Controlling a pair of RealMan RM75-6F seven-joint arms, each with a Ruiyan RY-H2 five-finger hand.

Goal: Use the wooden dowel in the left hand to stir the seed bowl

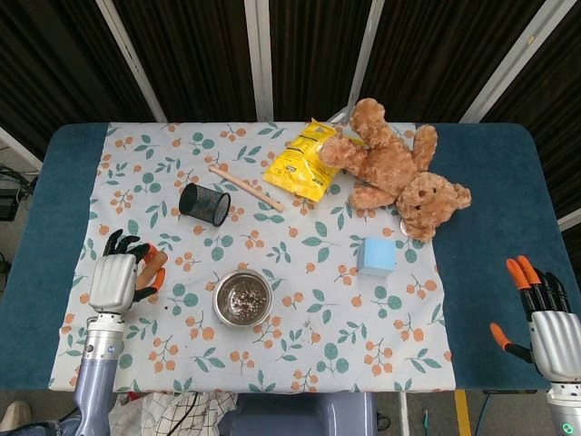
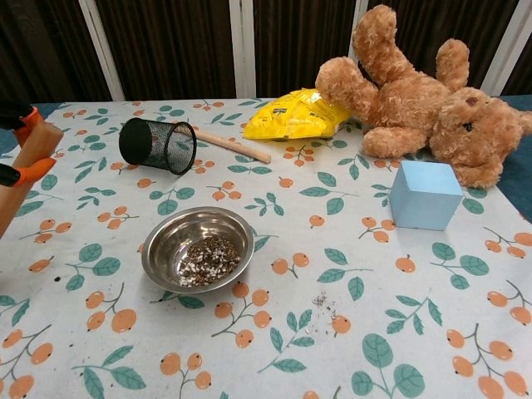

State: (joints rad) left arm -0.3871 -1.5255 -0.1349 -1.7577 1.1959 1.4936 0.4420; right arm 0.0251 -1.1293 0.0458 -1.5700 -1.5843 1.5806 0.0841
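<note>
The steel seed bowl [image 1: 242, 297] sits near the front of the floral cloth, with seeds lying in its bottom [image 2: 206, 256]. My left hand [image 1: 113, 280] hovers to the left of the bowl, well apart from it. It grips a wooden dowel [image 1: 155, 263] whose free end points up and back. In the chest view only the dowel [image 2: 32, 148] and orange fingertips [image 2: 27, 172] show at the left edge. My right hand [image 1: 548, 320] is at the front right over the blue table, fingers spread and holding nothing.
A black mesh cup [image 1: 204, 202] lies on its side behind the bowl, with a second dowel [image 1: 245, 187] beyond it. A yellow bag [image 1: 300, 162], a teddy bear [image 1: 395, 168] and a pale blue cube [image 1: 376, 256] fill the back and right. Spilled seeds [image 2: 326, 303] lie in front.
</note>
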